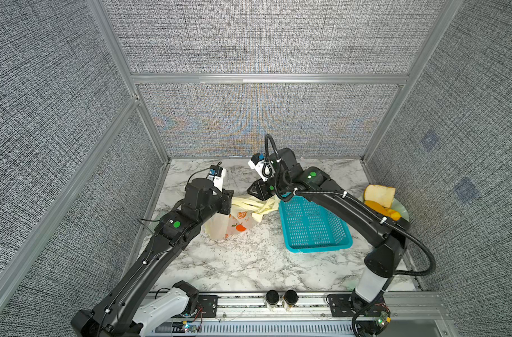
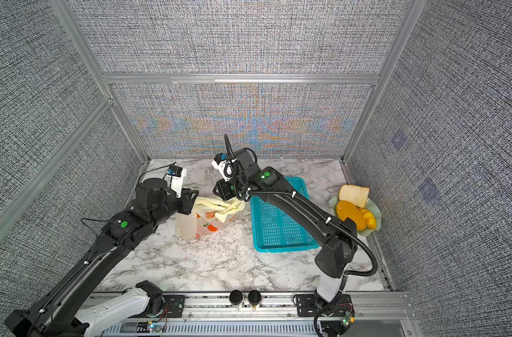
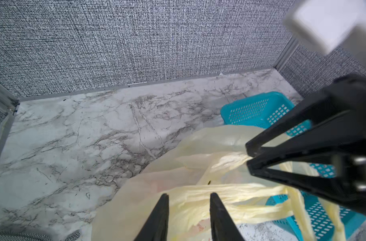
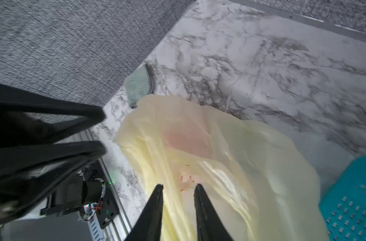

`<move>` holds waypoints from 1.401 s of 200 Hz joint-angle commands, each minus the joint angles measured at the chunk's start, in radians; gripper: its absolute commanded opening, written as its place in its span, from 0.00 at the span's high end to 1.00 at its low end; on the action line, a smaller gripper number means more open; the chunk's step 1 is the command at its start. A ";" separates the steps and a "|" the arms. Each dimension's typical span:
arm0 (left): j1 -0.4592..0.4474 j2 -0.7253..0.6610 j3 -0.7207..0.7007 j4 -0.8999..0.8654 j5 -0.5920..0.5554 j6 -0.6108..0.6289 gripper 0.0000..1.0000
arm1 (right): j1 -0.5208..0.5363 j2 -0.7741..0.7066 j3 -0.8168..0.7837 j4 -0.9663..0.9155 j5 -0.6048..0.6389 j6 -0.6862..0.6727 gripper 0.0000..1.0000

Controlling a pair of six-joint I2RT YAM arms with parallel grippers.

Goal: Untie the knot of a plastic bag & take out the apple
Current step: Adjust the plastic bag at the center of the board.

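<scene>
Can see the plastic bag slumped on the marble desk, just beside the turquoise basket, with its pale handle strips flopped loose toward that basket. Got the left gripper spread right over one strip, pinching nothing. Same deal with the right gripper: parted a little above the bag's crinkly top, can't tell if touching it.

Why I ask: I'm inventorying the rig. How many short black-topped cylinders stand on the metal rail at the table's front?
2, side by side on the metal rail: one black-topped cylinder toward the left arm, the other cylinder toward the right arm. None seems hidden.
</scene>
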 commanded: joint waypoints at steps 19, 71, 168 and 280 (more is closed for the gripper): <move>0.001 0.111 0.077 0.005 0.111 -0.027 0.76 | 0.018 -0.009 -0.086 -0.116 0.003 0.016 0.75; -0.016 0.112 0.055 -0.003 0.276 -0.109 0.90 | 0.082 -0.121 -0.290 -0.106 -0.022 0.026 0.75; -0.198 0.109 -0.107 -0.057 0.273 -0.218 0.94 | 0.035 -0.038 -0.254 0.065 0.113 0.144 0.74; -0.198 0.081 -0.233 -0.240 0.056 -0.366 0.94 | -0.022 -0.030 -0.244 0.247 0.018 0.062 0.67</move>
